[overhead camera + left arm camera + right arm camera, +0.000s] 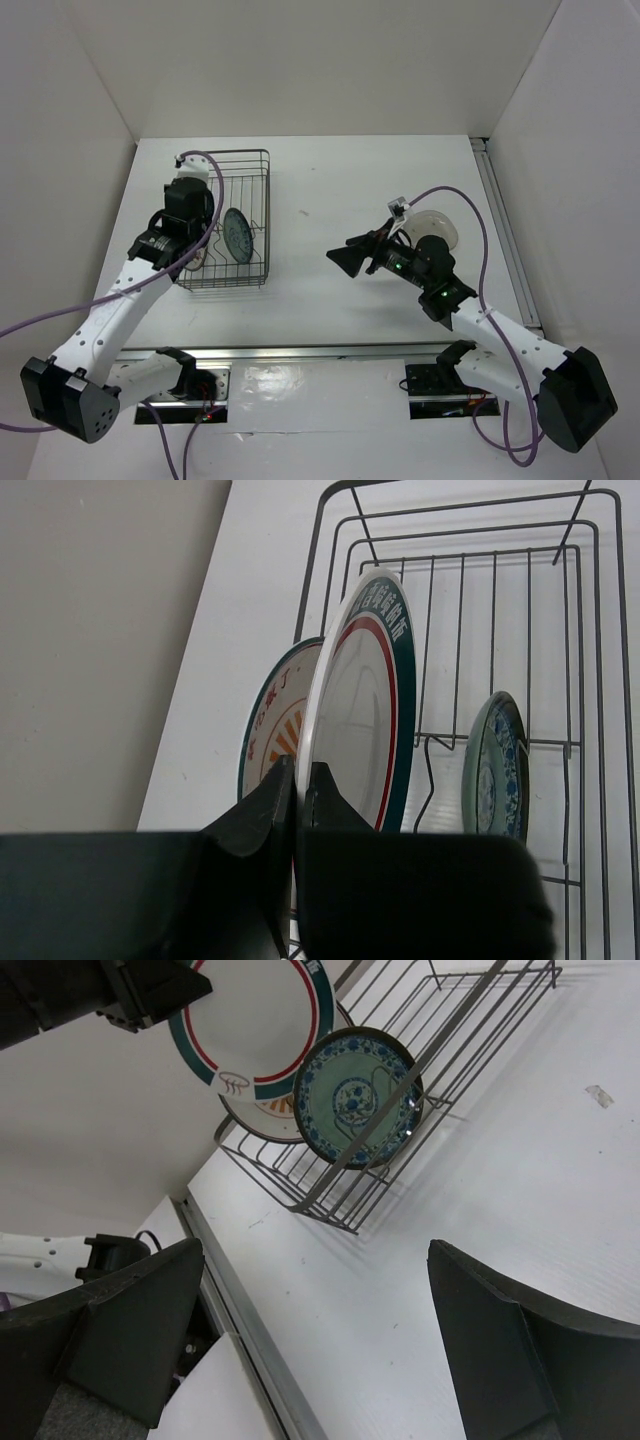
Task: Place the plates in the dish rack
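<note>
The left gripper (295, 780) is clamped on the rim of the ringed plate (365, 710), upright at the dish rack (268, 190). So thin a pinch could let it swivel or knock the sunburst plate (272, 730) close at 9 o'clock. The teal plate (497, 770) stands at 3 o'clock. The gripper hides whether the ringed plate sits between tines. The right gripper (343, 257) gapes empty, its arm half covering the beige plate (440, 222).

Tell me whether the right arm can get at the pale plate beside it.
Probably yes. The pale plate lies on bare table just behind the right tool, which is open and empty. The tool points away, though, so it must swing back.
</note>
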`<action>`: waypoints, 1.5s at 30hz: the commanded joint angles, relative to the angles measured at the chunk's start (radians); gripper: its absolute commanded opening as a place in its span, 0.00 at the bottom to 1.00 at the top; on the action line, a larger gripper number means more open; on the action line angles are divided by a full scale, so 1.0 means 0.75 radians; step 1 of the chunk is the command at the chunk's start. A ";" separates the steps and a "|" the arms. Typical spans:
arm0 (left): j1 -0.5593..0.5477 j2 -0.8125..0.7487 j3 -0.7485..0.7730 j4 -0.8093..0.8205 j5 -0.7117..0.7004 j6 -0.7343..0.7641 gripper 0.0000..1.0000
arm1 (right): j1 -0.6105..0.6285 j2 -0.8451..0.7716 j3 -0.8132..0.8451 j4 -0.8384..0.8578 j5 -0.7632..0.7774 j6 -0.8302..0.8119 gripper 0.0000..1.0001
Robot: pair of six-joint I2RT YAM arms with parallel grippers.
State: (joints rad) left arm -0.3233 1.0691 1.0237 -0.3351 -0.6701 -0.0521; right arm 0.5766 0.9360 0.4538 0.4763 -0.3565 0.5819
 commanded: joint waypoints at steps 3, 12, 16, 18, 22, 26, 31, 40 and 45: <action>-0.005 0.029 -0.001 0.107 0.016 0.014 0.00 | 0.013 -0.045 0.011 -0.036 -0.014 -0.023 1.00; -0.005 0.029 -0.027 0.132 0.002 0.014 0.00 | 0.000 -0.058 0.023 -0.048 -0.014 -0.036 1.00; -0.005 0.053 -0.042 0.132 -0.011 0.014 0.00 | 0.000 -0.070 0.023 -0.048 -0.014 -0.036 1.00; -0.005 0.078 -0.042 0.132 0.002 0.014 0.00 | 0.000 -0.070 0.023 -0.064 -0.014 -0.048 1.00; -0.005 0.092 -0.042 0.118 0.016 -0.010 0.07 | 0.000 -0.082 0.023 -0.079 -0.014 -0.048 1.00; -0.005 0.106 -0.042 0.118 0.055 -0.023 0.21 | 0.000 -0.082 0.011 -0.079 -0.001 -0.060 1.00; -0.005 0.151 -0.044 0.107 0.083 -0.035 0.22 | -0.012 -0.094 0.011 -0.079 -0.001 -0.060 1.00; -0.005 0.205 -0.017 0.081 0.067 -0.064 0.74 | -0.024 -0.119 0.011 -0.136 -0.001 -0.072 1.00; -0.005 0.158 0.013 0.038 0.012 -0.108 1.00 | -0.024 -0.145 0.035 -0.252 0.174 -0.097 1.00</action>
State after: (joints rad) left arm -0.3237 1.2194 0.9836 -0.3141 -0.6144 -0.0990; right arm 0.5629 0.8597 0.4534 0.3470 -0.3187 0.5377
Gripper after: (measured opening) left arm 0.998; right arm 0.999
